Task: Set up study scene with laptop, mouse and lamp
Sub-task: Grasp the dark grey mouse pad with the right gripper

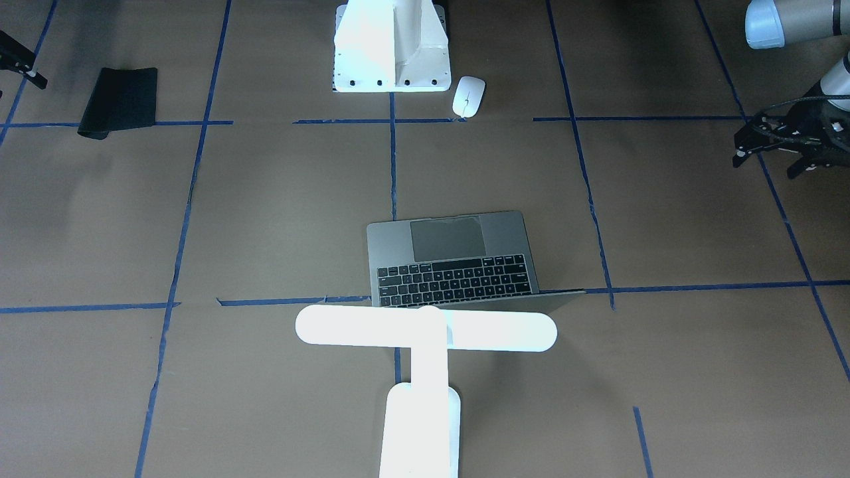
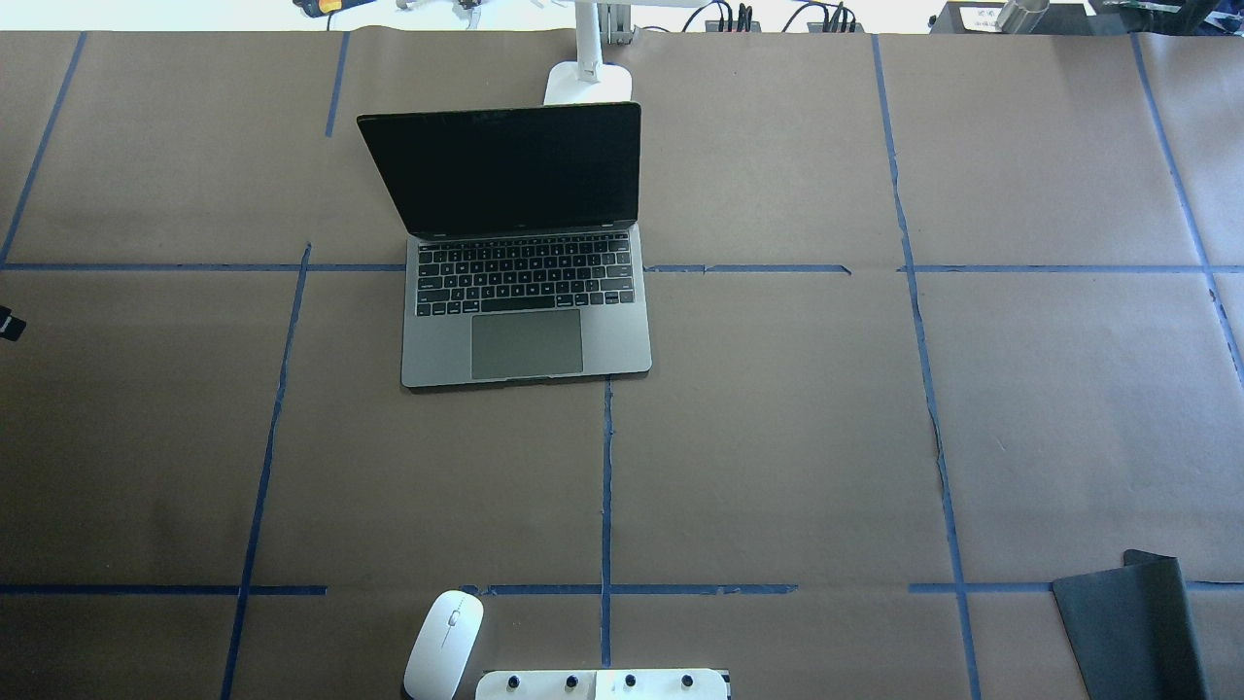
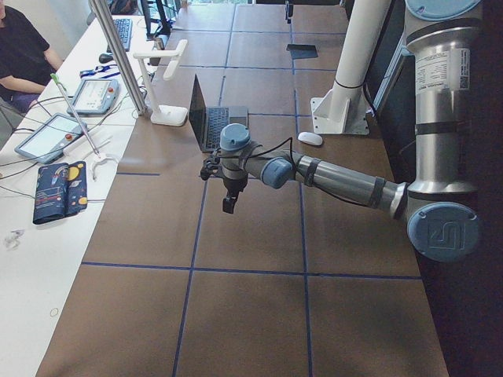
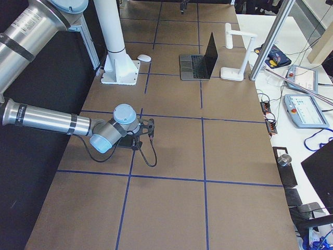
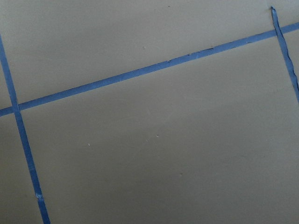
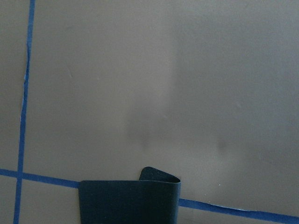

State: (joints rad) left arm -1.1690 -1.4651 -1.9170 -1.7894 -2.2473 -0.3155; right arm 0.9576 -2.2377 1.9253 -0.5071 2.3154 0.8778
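The laptop (image 2: 525, 321) stands open at mid-table, its screen dark. The lamp (image 1: 425, 328) stands just behind it, its bar head over the lid's edge and its base (image 2: 583, 83) on the far side. The mouse (image 2: 444, 644) lies on the near side beside the white pedestal, left of the laptop's line. My left gripper (image 1: 767, 164) hovers over bare paper far to the left, its fingers apart and empty. My right gripper (image 1: 23, 63) is at the far right, open and empty.
A black mat (image 2: 1132, 627) with a curled corner lies at the near right and also shows in the right wrist view (image 6: 128, 200). The white bolted pedestal (image 1: 392, 46) stands at the robot's side. Blue tape lines cross the brown paper. Operators' gear lies beyond the far edge.
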